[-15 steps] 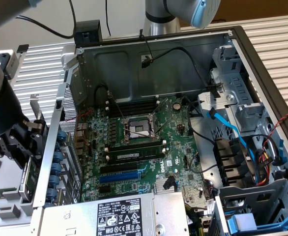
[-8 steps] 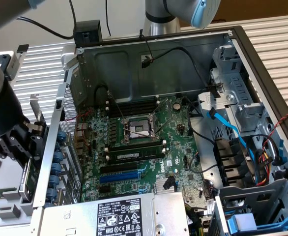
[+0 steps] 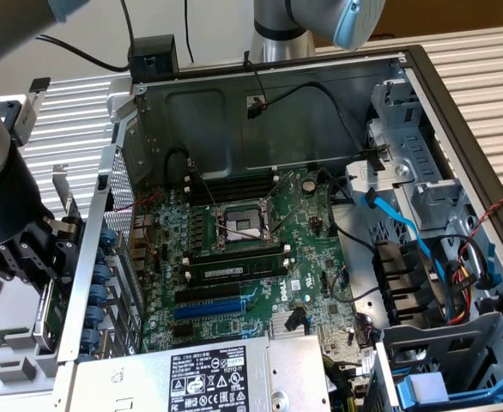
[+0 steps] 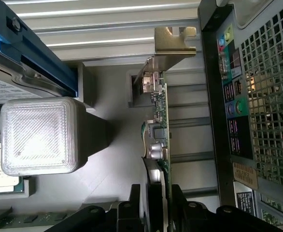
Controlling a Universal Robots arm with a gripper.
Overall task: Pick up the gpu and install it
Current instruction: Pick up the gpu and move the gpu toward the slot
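- the hand [image 4: 156, 195] is seen nearly pressed together. its two black fingers [image 4: 134, 205] are set on either side of the gpu [image 4: 162, 121] and, as far as can be judged, the card is pinched across its thickness at the end away from the bracket.
- the gpu is held on edge just outside the case [image 3: 260, 129], parallel to the perforated rear panel [image 4: 267, 125] and close beside it without touching. whether its lower edge rests on the grey counter [image 4: 107, 159] or hangs clear cannot be told.
- the card is judged light and stiff but fragile. small capacitors [image 4: 155, 151] and bare parts stand out of the green board, so hold is best taken on the shroud and board faces together, or on the board edges, never on the parts.
- the metal end bracket [image 4: 173, 46], at the far end of the card from the hand, is judged the sturdiest part, though smooth and likely slippery.
- in the exterior view the hand is found at the exterior view's left of the case, well apart from the motherboard [image 3: 260, 300] lying inside.
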